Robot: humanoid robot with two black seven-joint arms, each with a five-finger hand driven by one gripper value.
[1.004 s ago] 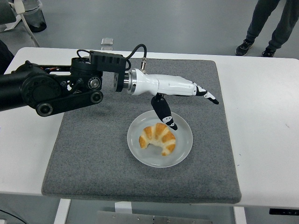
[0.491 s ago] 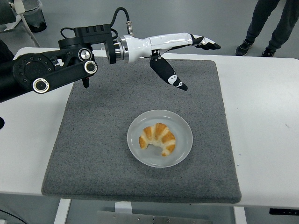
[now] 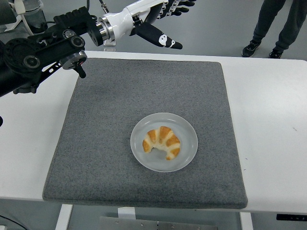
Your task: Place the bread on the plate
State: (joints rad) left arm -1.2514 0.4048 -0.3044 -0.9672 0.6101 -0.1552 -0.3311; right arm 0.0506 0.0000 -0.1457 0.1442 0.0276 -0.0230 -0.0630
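Black links of the left arm (image 3: pixel 43 52) come in from the left edge, high over the far left corner of the bench (image 3: pixel 268 120), and we follow them rightward to a silver wrist and a white palm. At the end of it the left hand (image 3: pixel 153 17) sits up near the top of the picture, beyond the far edge of the grey mat (image 3: pixel 105 143). We see its fingers spread and stretched out toward the right, the thumb (image 3: pixel 160 38) angled down and to the right with a white mark near its dark tip. The hand has nothing in it and is well apart from everything on the mat.

Moving right and nearer, we find the round pale plate (image 3: pixel 184 153) resting on the mat, a little toward its near edge and roughly midway across it. The bread (image 3: pixel 162 142), a golden curved croissant with darker stripes, lies on the plate, close to its middle, with both ends turned toward the near side. Bare rim shows all around it.

Further right, the mat ends and white bench top runs on to the picture's edge. At the top right, on the floor behind the bench, we see a person's legs (image 3: pixel 278 21) in dark trousers and dark shoes.
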